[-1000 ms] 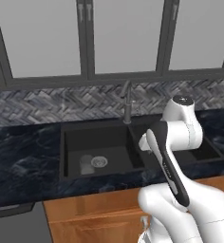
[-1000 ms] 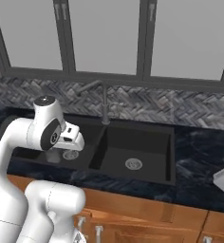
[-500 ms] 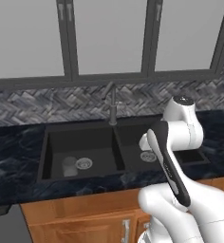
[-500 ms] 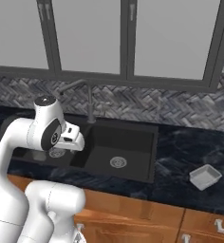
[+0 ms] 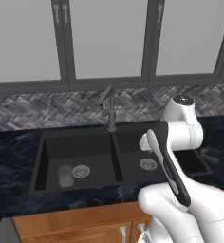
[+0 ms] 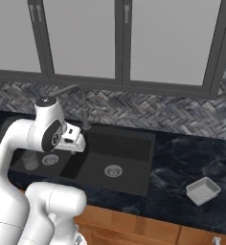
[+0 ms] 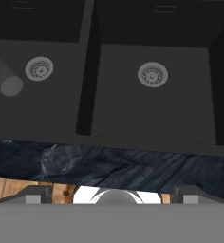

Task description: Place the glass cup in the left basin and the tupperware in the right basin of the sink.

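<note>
The sink (image 5: 118, 156) is a matte black double unit set into a dark marbled counter (image 6: 182, 162), with a dark faucet (image 5: 111, 111) rising behind the centre divider.

Left basin (image 5: 80, 156): the glass cup (image 5: 65, 175) stands on the floor of this well, just beside the round silver drain (image 5: 80, 171) on its left. The hand view confirms it (image 7: 4, 78) there, at the far left of that picture, close to the same drain. In the right base view the cup (image 6: 31, 161) is a faint grey shape partly behind the arm.

Right basin (image 6: 117, 160): nothing lies in it but its drain (image 6: 113, 170).

The tupperware (image 6: 203, 190) sits on the counter to the right of the sink, well apart from the right basin. It appears in the right base view; the left base view stops short of that stretch of counter.

The gripper (image 6: 72, 139) hangs above the sink near the divider, holding nothing. Its jaws are spread wide apart; in the hand view the fingertips (image 7: 35, 194) stand at the two far sides of the lower edge, over the front counter strip and the wooden cabinet front (image 7: 19, 187).
</note>
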